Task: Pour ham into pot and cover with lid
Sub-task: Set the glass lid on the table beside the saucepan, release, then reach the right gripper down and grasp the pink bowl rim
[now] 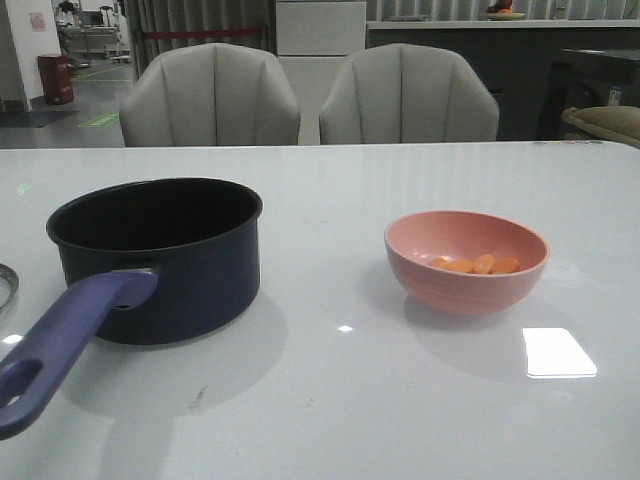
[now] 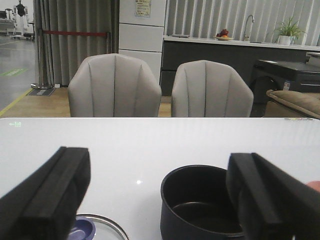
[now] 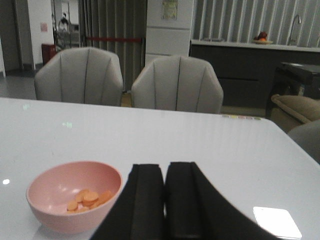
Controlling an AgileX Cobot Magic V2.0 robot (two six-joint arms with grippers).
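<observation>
The dark navy pot [image 1: 160, 260] stands at the table's left, its purple-blue handle [image 1: 70, 335] pointing toward the front edge; it also shows in the left wrist view [image 2: 200, 205], empty inside. Orange ham slices [image 1: 478, 265] lie in a pink bowl [image 1: 466, 262] on the right, also in the right wrist view [image 3: 87, 199]. The glass lid [image 2: 97, 229] with its blue knob lies left of the pot; only its rim shows at the front view's left edge [image 1: 6, 285]. My left gripper [image 2: 160, 200] is open and empty, in front of the pot and lid. My right gripper [image 3: 165, 200] is shut and empty, right of the bowl.
Two grey chairs [image 1: 210, 98] stand behind the table's far edge. A bright light reflection [image 1: 558, 352] lies on the white tabletop [image 1: 330, 200] near the front right. Neither arm shows in the front view.
</observation>
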